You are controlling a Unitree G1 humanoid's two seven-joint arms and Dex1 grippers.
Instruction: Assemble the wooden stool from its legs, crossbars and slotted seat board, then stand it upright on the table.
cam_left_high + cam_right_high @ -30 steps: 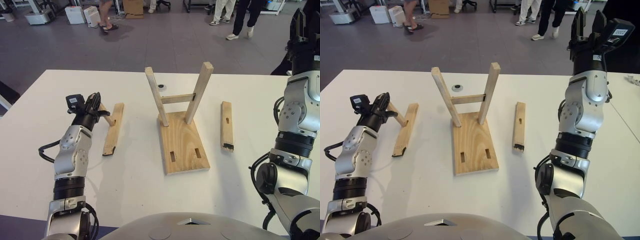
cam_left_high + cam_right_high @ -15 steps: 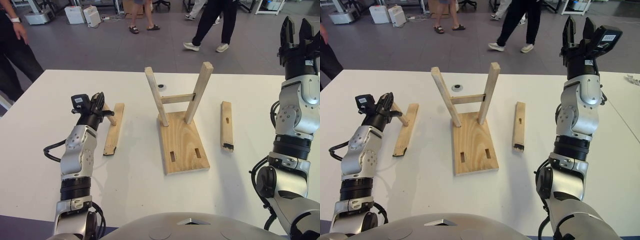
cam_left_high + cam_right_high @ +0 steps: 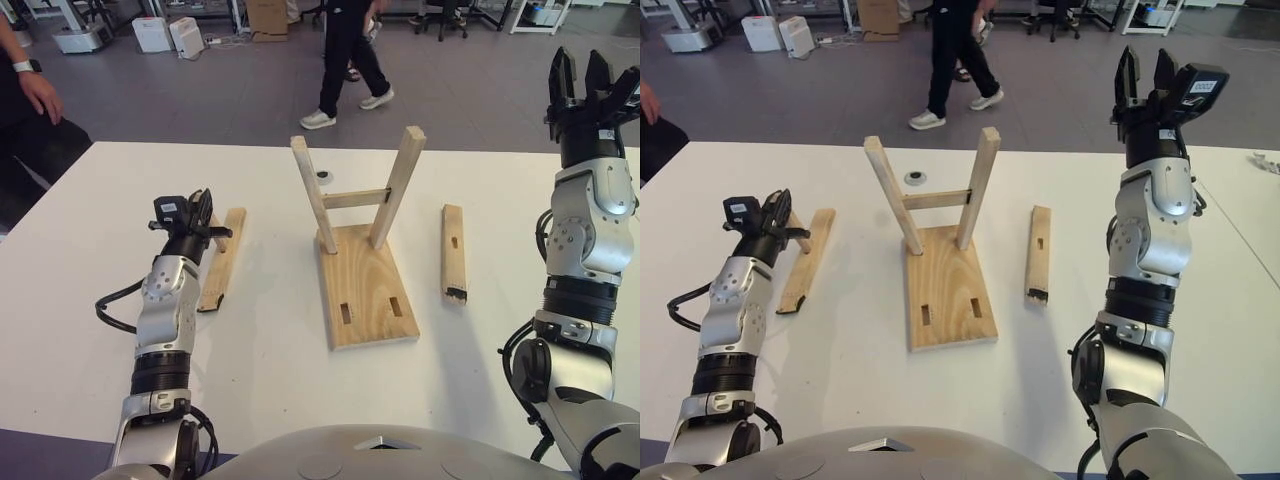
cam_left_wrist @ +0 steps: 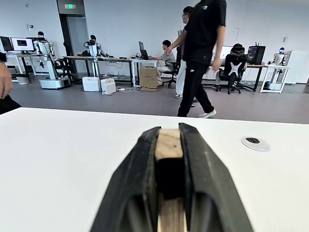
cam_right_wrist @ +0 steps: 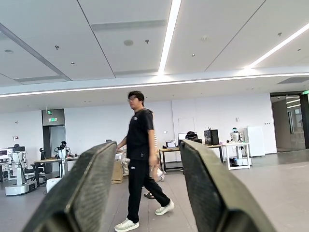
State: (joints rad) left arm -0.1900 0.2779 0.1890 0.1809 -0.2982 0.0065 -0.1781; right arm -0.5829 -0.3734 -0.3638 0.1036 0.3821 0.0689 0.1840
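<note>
Over the last second both arms have shifted; the wood on the table (image 3: 80, 230) has mostly stayed put. The left gripper (image 4: 169, 131) has slid a little toward 3 o'clock and now is held above the left loose leg (image 3: 222, 258). Its fingers are clamped on a short crossbar (image 4: 169, 144), with the wood filling the gap between them. That leg's near end may have been nudged slightly toward 9 o'clock, but the shift is small and we can't be sure.

The right gripper (image 3: 1143, 72) has shifted only slightly near the 3 o'clock edge. It is held high off the table, pointing up, jaws spread and empty.

The seat board (image 3: 365, 285) lies flat where it was. Two legs (image 3: 312, 195) (image 3: 398, 185) stand in its 12 o'clock end, joined by a fitted crossbar (image 3: 355, 197). The two slots (image 3: 345, 312) at its 6 o'clock end are unfilled. The right loose leg (image 3: 453, 250) lies at 3 o'clock of the board, untouched.

We judge the stool about half built. The left arm has its crossbar standing in the left loose leg. The right arm's move adds nothing to the assembly yet, but the second leg pair is already started.
</note>
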